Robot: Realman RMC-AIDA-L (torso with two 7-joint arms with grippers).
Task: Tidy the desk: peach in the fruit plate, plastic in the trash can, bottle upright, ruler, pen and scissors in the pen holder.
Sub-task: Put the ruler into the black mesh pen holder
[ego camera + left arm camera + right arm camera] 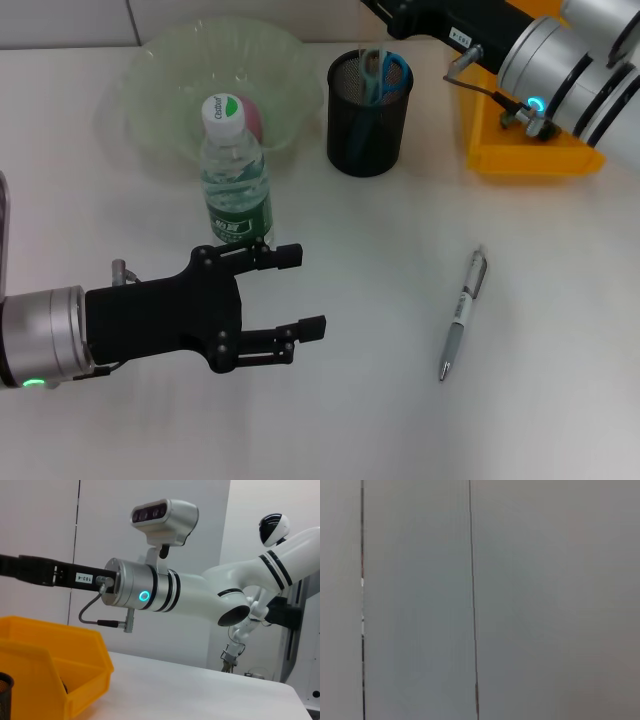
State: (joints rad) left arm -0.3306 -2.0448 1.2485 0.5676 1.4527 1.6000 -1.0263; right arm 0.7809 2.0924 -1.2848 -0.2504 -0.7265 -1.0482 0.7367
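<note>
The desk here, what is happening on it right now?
A robot is tidying it. The left gripper hangs open beside the upright bottle, holding nothing. The peach lies in the plate and the scissors stand in the holder. The pen lies on the desk. The right arm reaches over the yellow bin.

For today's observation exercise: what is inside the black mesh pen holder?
In the pen holder, blue scissors stand handles-up, with their blades showing dimly through the mesh. Whether a ruler is in there too cannot be made out. The pen lies outside on the desk.
</note>
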